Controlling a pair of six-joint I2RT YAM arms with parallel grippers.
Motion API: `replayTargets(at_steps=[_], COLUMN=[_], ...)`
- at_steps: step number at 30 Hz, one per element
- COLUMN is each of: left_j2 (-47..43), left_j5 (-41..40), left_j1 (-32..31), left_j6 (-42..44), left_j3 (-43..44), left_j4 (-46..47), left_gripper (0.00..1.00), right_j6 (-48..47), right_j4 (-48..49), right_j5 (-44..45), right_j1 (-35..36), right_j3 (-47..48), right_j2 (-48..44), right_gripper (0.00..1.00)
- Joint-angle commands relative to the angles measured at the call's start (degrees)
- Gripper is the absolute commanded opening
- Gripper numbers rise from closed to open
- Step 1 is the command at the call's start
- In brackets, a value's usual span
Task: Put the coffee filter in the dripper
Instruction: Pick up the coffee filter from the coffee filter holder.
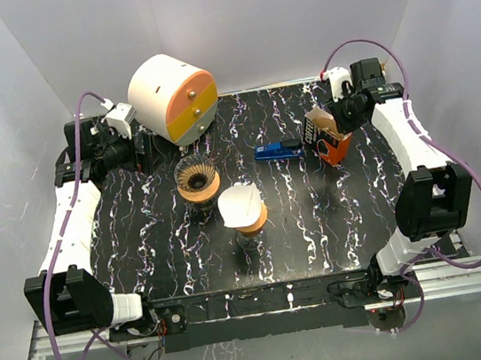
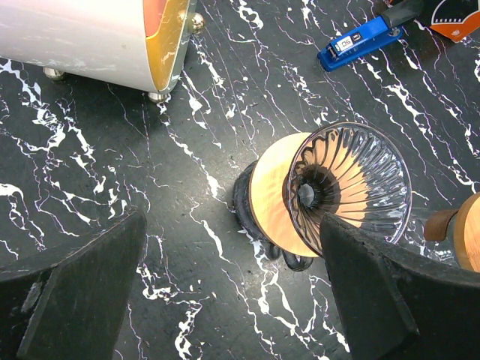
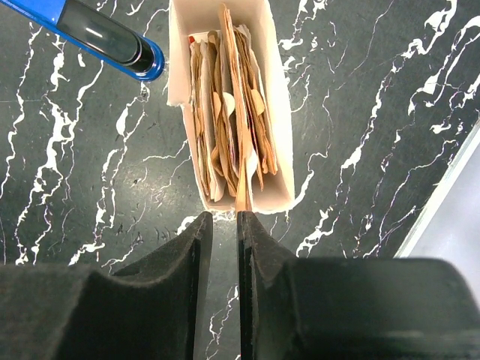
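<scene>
The glass dripper [image 1: 196,177] with a wooden collar stands left of the table's centre. In the left wrist view the dripper [image 2: 349,187] is empty and sits just beyond my right fingertip [image 2: 352,255]. My left gripper [image 2: 232,225] is wide open and empty, near the cylinder in the top view [image 1: 136,148]. An orange box [image 1: 328,136] holds several brown and white paper filters [image 3: 229,112]. My right gripper [image 3: 223,217] hovers over the box's near end [image 1: 340,119], its jaws a narrow gap apart. One brown filter edge [image 3: 241,191] touches the right fingertip.
A white and orange cylinder [image 1: 172,98] on small feet stands at the back left. A blue tool [image 1: 278,150] lies between the dripper and the box. An orange holder with a white paper filter on top [image 1: 243,208] stands at mid table.
</scene>
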Motion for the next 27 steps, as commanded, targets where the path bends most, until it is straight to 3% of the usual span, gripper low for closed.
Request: replayTargets(at_steps=[1, 27], left_j2=[-2.45, -2.43], left_j5=[1.64, 1.83], left_j1=[0.37, 0.77], left_j6=[-0.07, -0.21], left_j3=[-0.03, -0.2], left_j4=[0.69, 0.82], left_gripper=[0.99, 0.99], right_j6=[0.24, -1.27], right_j4=[2.77, 5.92], right_j5=[0.2, 5.13], right_j1=[-0.19, -0.19], right_j3=[0.26, -0.93], right_j2=[0.57, 2.48], right_gripper=[0.18, 0.17])
